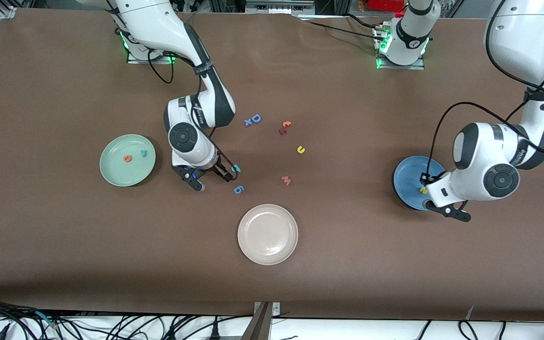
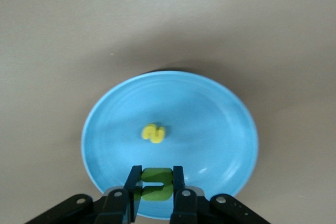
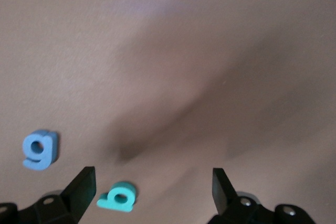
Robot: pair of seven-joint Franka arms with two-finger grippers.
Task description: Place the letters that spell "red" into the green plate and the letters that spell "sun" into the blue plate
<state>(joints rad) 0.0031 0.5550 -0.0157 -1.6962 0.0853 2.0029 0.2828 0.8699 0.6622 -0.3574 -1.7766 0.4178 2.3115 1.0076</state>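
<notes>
**Two Letters Away From Trouble**

On the brown table (image 1: pixel 347 264), the green plate (image 1: pixel 111 170) already holds an orange "e" (image 1: pixel 127 158) and a teal "r" (image 1: pixel 144 153). The right gripper (image 3: pixel 152 187) stands spread wide; the teal "d" (image 3: pixel 118 196) lies close to one finger, so closing may nudge it away from the blue "g" (image 3: pixel 39 149). The left gripper (image 2: pixel 156 184) pinches the green "n" (image 2: pixel 155 183) over the blue plate (image 2: pixel 220 124), beside the yellow "s" (image 2: pixel 153 133); foam may cling on release. Its fingertips are hidden in the front view.

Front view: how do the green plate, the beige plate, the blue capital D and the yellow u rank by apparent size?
1. Beige plate, slightly the largest; it lies nearer the camera, so the true difference is unsure.
2. Green plate.
3. Blue capital D, far smaller.
4. Yellow u, slightly smaller than the D.
</notes>
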